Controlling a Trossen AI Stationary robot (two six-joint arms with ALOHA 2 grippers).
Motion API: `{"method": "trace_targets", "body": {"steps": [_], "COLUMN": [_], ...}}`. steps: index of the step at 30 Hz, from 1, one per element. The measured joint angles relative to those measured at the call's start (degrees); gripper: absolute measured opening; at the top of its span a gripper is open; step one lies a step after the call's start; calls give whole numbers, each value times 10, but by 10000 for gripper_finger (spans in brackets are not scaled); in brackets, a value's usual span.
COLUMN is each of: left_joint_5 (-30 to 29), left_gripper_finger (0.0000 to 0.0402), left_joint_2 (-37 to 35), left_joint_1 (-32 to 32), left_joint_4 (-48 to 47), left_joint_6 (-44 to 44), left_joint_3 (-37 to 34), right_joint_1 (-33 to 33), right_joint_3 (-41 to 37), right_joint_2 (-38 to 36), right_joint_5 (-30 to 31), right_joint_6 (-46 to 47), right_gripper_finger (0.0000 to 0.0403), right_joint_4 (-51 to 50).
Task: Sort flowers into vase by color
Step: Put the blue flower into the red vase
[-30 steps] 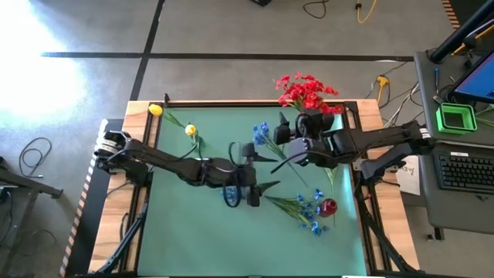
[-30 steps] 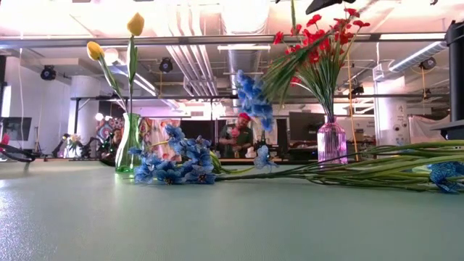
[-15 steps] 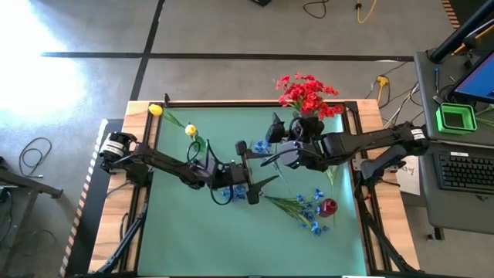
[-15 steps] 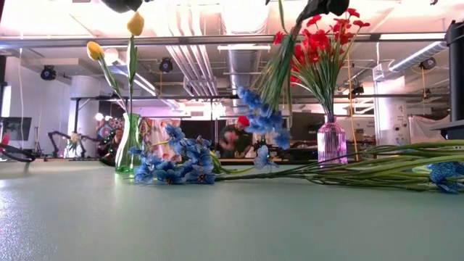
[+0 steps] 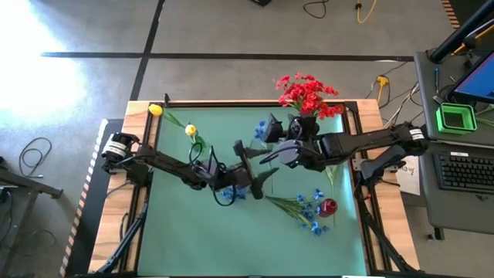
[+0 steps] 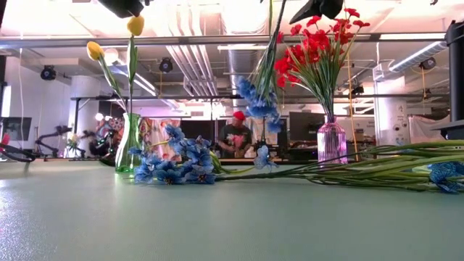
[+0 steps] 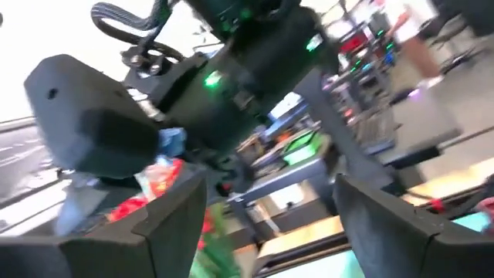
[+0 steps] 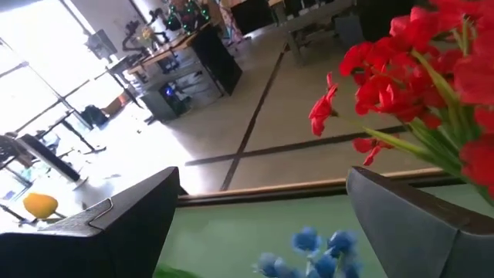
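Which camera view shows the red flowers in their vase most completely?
The low view: the red flowers stand whole in the pink vase, blooms to base. The high view gives only their tops; the right wrist view a close partial cluster; the left wrist view only a red blur.

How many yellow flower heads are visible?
2. One yellow flower head is at the table's far left corner; the other yellow head is just inward of it. Both stand in the green vase.
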Motion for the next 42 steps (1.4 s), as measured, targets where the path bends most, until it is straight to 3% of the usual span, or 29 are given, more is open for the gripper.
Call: {"method": "trace_targets", "body": {"steps": [7, 13, 21, 26, 33, 42], "left_joint_5": [-95, -66, -54, -56, -51, -51], "left_gripper_finger": [243, 217, 171, 117, 10, 1], "left_joint_2": [1, 3, 7, 7, 7, 7], "left_joint_1": [8, 29, 34, 36, 37, 37], "left_joint_4": [64, 71, 68, 68, 53, 41], "left_joint_6": [-2, -85, -98, -111, -110, -110], "left_joint_3": [-1, -1, -2, -2, -1, -1], "right_joint_1": [0, -1, -1, 0, 0, 0], "right_joint_3": [0, 0, 1, 1, 1, 0], "right_joint_2": [5, 17, 26, 26, 27, 28], "right_joint_5": [-9, 3, -1, -3, -7, -8], "right_joint_6": [4, 10, 10, 7, 0, -1], "right_gripper_finger": [364, 364, 364, 364, 364, 364], "right_joint_4": [0, 9, 17, 17, 17, 17]}}
